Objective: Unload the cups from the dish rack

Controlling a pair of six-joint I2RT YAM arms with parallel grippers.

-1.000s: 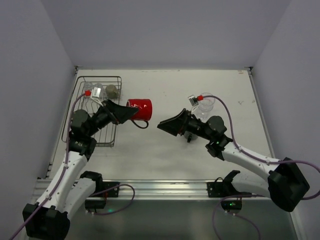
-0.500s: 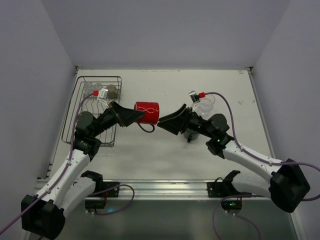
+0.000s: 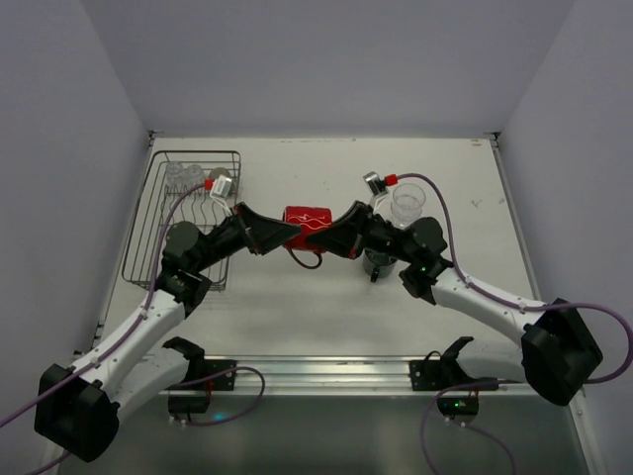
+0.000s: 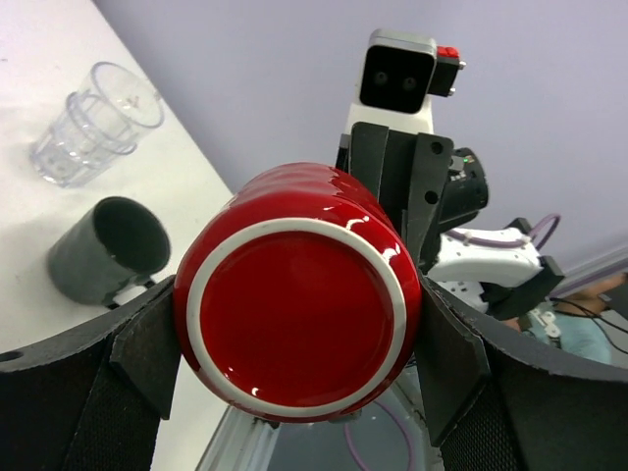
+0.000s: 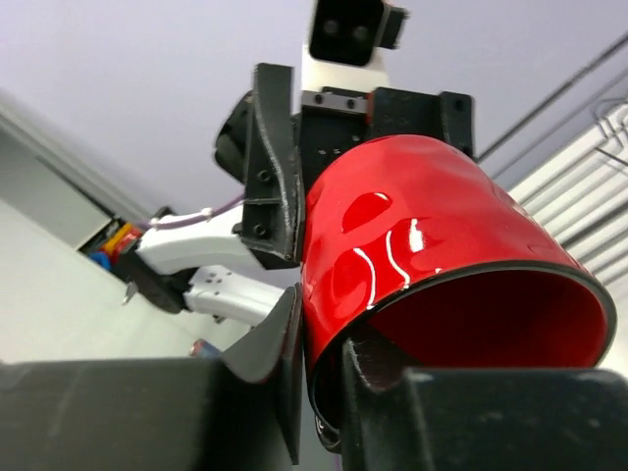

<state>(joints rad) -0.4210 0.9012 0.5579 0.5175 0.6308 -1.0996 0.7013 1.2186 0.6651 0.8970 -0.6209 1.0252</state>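
The mug (image 3: pixel 312 219) is held in the air above the table (image 3: pixel 297 307), to the right of the rack (image 3: pixel 146 218) and between the two grippers. It lies on its side with its long axis running left to right. The base is turned to the left gripper (image 3: pixel 288 227), the mouth to the right gripper (image 3: pixel 334 232), and the handle hangs toward the near edge.

In the left wrist view the round base is seen head-on, clamped between two pads (image 4: pixel 446 355) set wide apart at its sides. The mouth cannot be seen there. A dark mug (image 4: pixel 103 247) and a tumbler (image 4: pixel 93 123) are also shown, both upright on the table beyond. In the top view that dark mug is mostly hidden under the right arm.

In the right wrist view the open mouth is seen instead. The right gripper is pinched on the rim, with one finger (image 5: pixel 280 358) outside the wall and the other inside. The left gripper's fingers are seen behind, on the mug's far end.

In the top view the rack is shown, with clear cups (image 3: pixel 184 176) at its far end.
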